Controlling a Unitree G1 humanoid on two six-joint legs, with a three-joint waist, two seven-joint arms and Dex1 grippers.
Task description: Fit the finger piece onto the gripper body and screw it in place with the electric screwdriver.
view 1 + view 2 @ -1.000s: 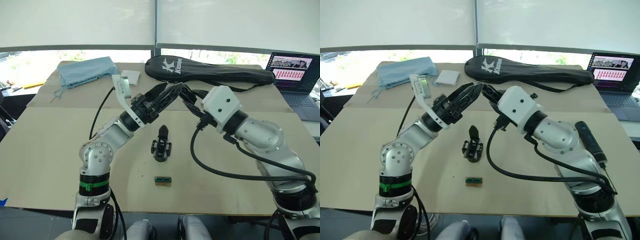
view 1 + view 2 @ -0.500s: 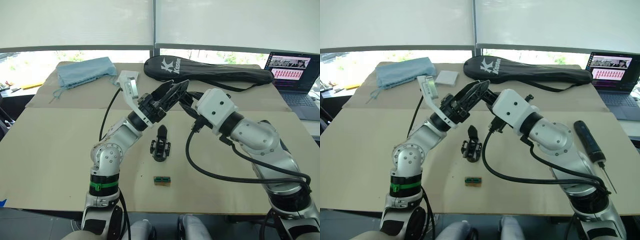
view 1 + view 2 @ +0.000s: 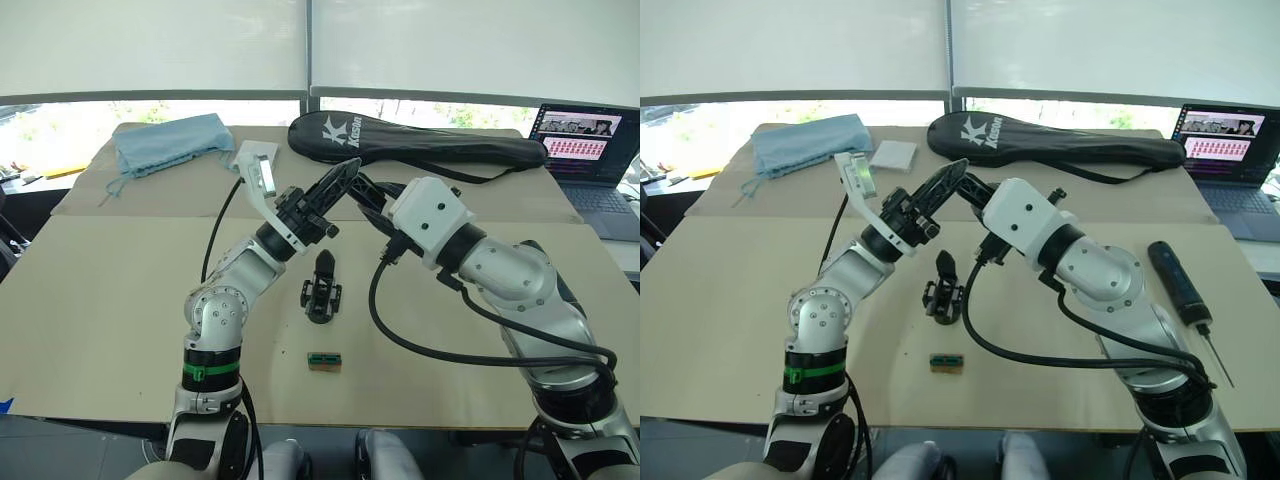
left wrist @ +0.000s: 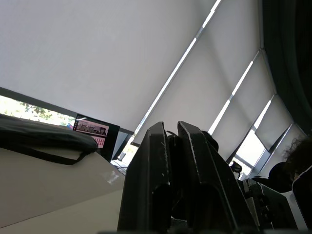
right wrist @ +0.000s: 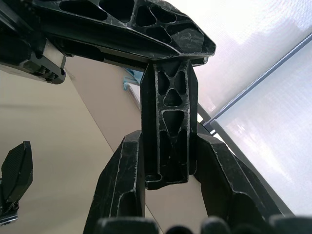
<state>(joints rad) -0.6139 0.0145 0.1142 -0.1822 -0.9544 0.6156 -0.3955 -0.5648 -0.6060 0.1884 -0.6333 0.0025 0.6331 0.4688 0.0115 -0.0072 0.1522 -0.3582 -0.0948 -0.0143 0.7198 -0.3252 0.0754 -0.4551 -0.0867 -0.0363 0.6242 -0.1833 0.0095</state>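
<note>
Right gripper (image 5: 165,168): both black fingers clamped on the wide base of the small black tapered plastic finger piece (image 5: 167,122), held in the air above the middle of the tan worktop (image 3: 100,300). The piece's tip meets the left gripper (image 3: 948,176), whose fingers are pressed together on that tip. Directly below the two grippers, the small black cylindrical gripper body (image 3: 322,290) stands at the worktop's centre, its one pointed finger upward. A tiny green-and-tan block (image 3: 325,361) lies just nearer the front edge. The long black pen-shaped electric screwdriver (image 3: 1180,288) lies near the right edge, metal bit toward the front.
</note>
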